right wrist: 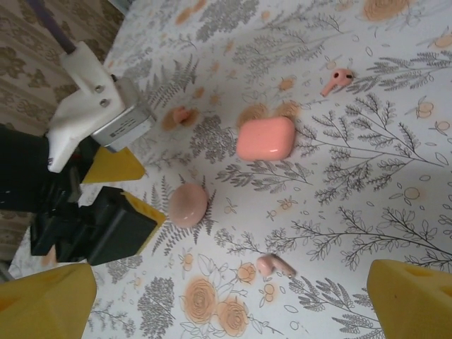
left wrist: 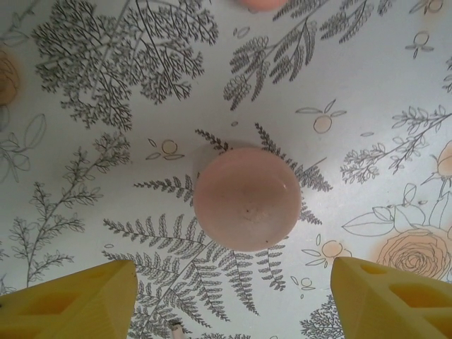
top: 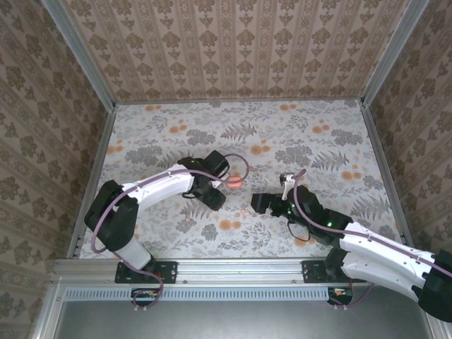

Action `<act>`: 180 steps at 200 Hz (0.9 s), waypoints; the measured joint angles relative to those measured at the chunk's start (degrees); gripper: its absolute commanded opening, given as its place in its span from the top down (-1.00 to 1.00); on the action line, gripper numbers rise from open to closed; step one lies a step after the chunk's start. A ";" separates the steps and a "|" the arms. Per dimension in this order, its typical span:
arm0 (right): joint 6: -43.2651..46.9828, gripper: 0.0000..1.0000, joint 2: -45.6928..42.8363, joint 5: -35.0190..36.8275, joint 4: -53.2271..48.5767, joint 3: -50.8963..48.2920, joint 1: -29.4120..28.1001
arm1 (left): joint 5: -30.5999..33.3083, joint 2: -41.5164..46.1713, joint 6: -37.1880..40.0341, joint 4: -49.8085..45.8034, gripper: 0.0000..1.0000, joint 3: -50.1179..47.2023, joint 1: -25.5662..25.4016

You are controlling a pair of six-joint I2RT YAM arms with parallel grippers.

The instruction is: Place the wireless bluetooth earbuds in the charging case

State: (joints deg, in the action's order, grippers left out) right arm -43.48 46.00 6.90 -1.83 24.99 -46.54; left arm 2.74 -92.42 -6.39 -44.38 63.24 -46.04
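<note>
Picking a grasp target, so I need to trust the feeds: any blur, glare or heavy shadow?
Left wrist: even light, round pink piece sharp, only a faint shadow at its edge. Right wrist: charging case and earbuds clear, no glare; its claw fingers look slightly soft at the bottom corners. Top external: evenly lit, no glare, little fine detail.

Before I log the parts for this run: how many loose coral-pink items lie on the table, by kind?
earbuds: 2
charging case: 1
round pink dome: 1
Total: 4
A small pinkish blot near the case may be print, so it is not counted.
</note>
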 measured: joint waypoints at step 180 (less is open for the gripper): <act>1.73 -0.97 -7.19 -2.97 -4.20 -1.99 0.33 | -6.93 -10.54 0.13 -0.33 -0.36 3.93 4.46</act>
State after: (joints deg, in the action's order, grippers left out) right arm -41.76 38.81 3.92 -6.02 23.00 -46.22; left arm -4.19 -102.96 -6.26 -44.71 67.18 -41.58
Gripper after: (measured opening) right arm 0.987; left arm 0.689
